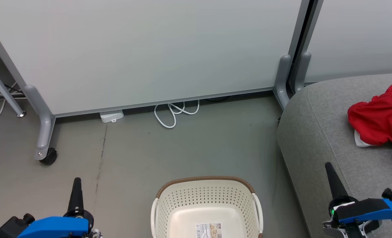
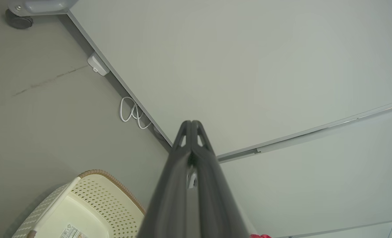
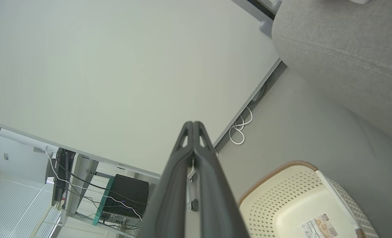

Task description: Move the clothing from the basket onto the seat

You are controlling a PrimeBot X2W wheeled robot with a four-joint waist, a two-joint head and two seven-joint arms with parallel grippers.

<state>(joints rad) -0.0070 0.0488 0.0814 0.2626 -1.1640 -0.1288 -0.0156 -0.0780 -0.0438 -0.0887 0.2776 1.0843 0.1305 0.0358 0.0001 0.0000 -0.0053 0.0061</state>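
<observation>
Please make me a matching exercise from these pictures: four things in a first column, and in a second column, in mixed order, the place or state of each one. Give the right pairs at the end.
Column A
1. clothing
2. basket
3. white cable
4. left gripper

Column B
a. shut, holding nothing
b. lying on the grey seat
c. looped on the floor at the foot of the partition
d. standing on the floor beside the seat, no garment visible inside

Pairs: 1-b, 2-d, 3-c, 4-a
</observation>
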